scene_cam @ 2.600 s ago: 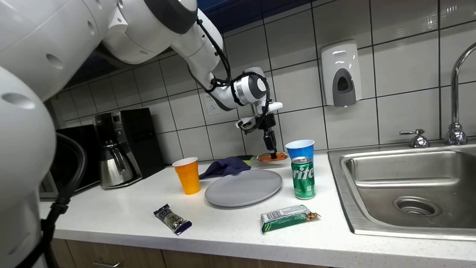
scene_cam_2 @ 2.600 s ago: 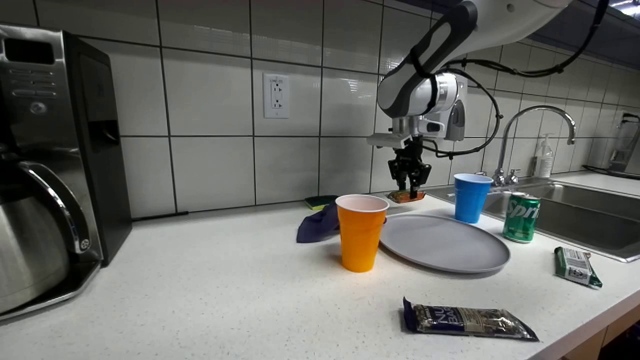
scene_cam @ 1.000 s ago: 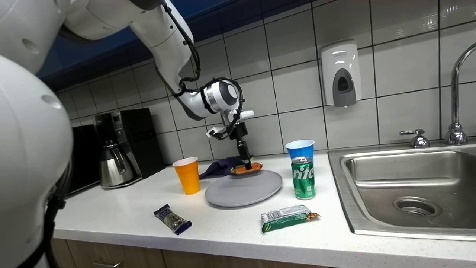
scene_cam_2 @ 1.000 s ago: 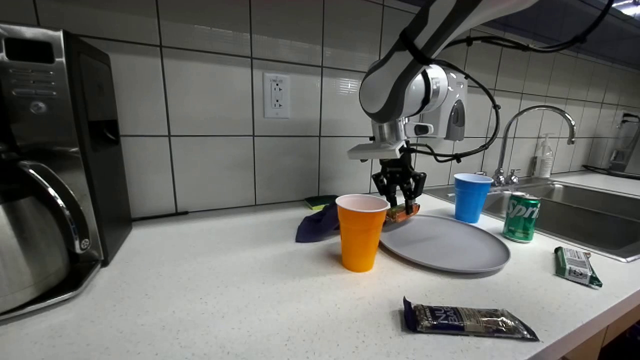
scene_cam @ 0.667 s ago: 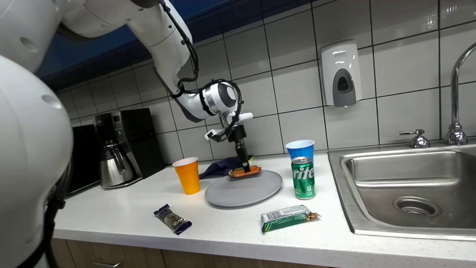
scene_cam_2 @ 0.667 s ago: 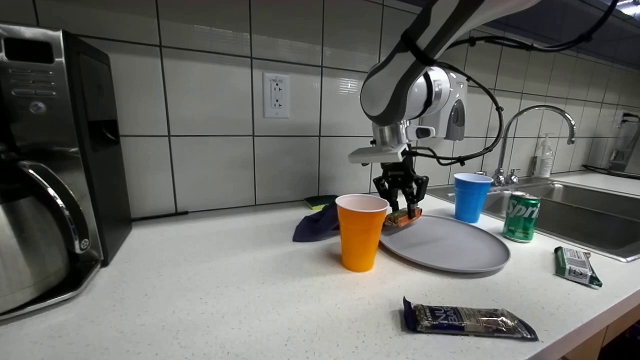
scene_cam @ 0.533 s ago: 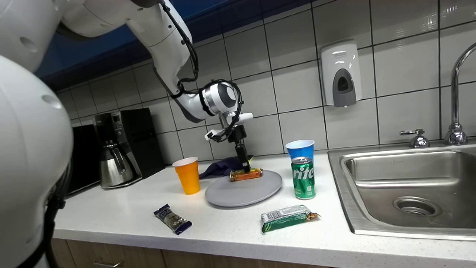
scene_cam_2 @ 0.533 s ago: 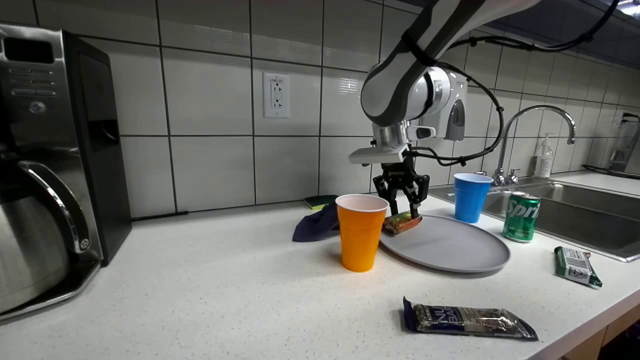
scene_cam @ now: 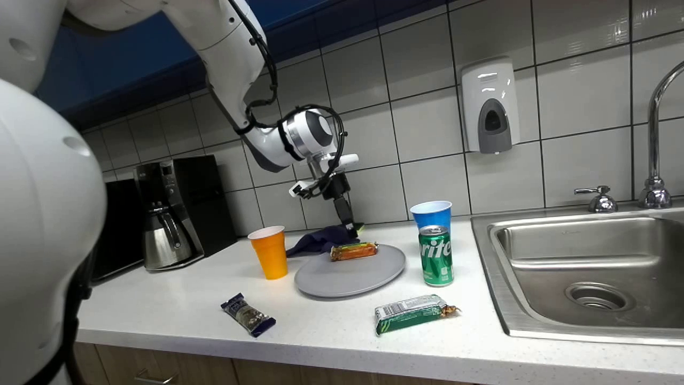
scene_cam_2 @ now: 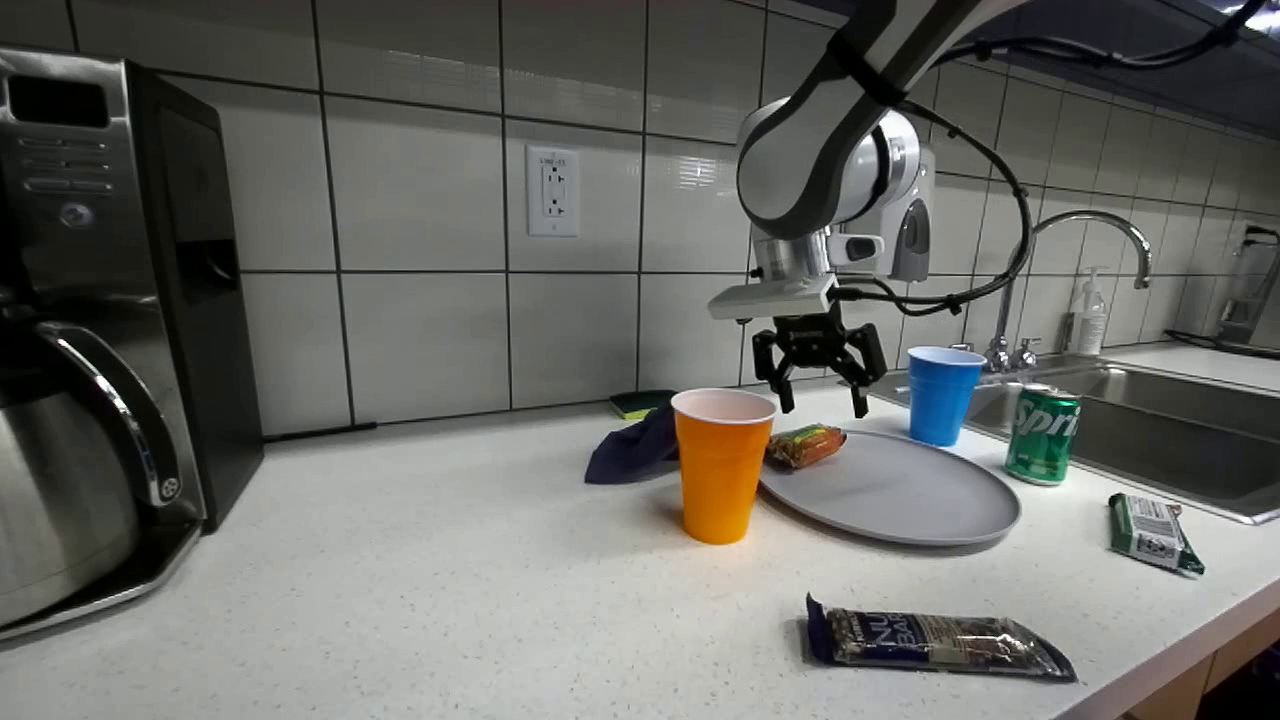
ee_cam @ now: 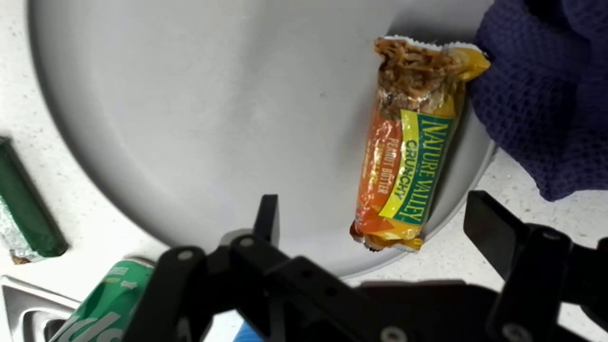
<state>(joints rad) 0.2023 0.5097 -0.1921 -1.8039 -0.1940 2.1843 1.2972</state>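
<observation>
White counter [scene_cam_2: 450, 580], grey plate [scene_cam_2: 920, 500], tiled wall [scene_cam_2: 420, 180], steel sink [scene_cam: 577, 240]

In an exterior view the arm [scene_cam_2: 835, 155] slants in from upper right, its fingers [scene_cam_2: 786, 394] downward and wide apart.

Glossy pale-gray wall tiles [scene_cam: 427, 123], dark-lined, glinting in places. White rectangular plastic outlet [scene_cam_2: 553, 192] set among them; white-and-gray plastic dispenser [scene_cam: 490, 104] mounted farther along. Dark-blue cabinetry [scene_cam: 133, 64] overhead. White speckled countertop [scene_cam_2: 450, 580], brown wood-grain fronts [scene_cam: 192, 371] beneath. Rectangular stainless-steel sink [scene_cam: 577, 243] let into countertop, tall curved chrome faucet [scene_cam: 653, 144] at its back edge. Bright white light [scene_cam_2: 1266, 20] high up.
</observation>
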